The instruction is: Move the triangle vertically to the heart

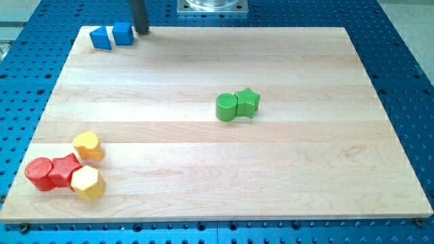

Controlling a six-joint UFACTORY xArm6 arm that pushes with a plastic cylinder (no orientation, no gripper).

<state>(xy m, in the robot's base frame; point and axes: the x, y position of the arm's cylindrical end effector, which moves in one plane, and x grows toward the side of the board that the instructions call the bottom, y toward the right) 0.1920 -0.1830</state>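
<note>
The blue triangle (100, 38) is seen at the tabletop's (203, 176) top left corner, with a blue cube (123, 33) close to it on the side toward the view's right. My tip (140, 32) is found at the top edge, just beside the cube on its right, so the cube lies between my tip and the triangle. No pincer is carried by the rod, so no opening or hold can be told.

The yellow heart (88, 146) is placed near the bottom left corner, well below the triangle along the left edge. Just under it a red star-like block (66, 169), whose shape cannot be made out surely, is pressed against a red cylinder (40, 173) on its left and a yellow hexagon (87, 183) on its right.

Near the tabletop's middle, a green cylinder (226, 107) and a green star (247, 102) are seen touching, well apart from the left-edge blocks.
</note>
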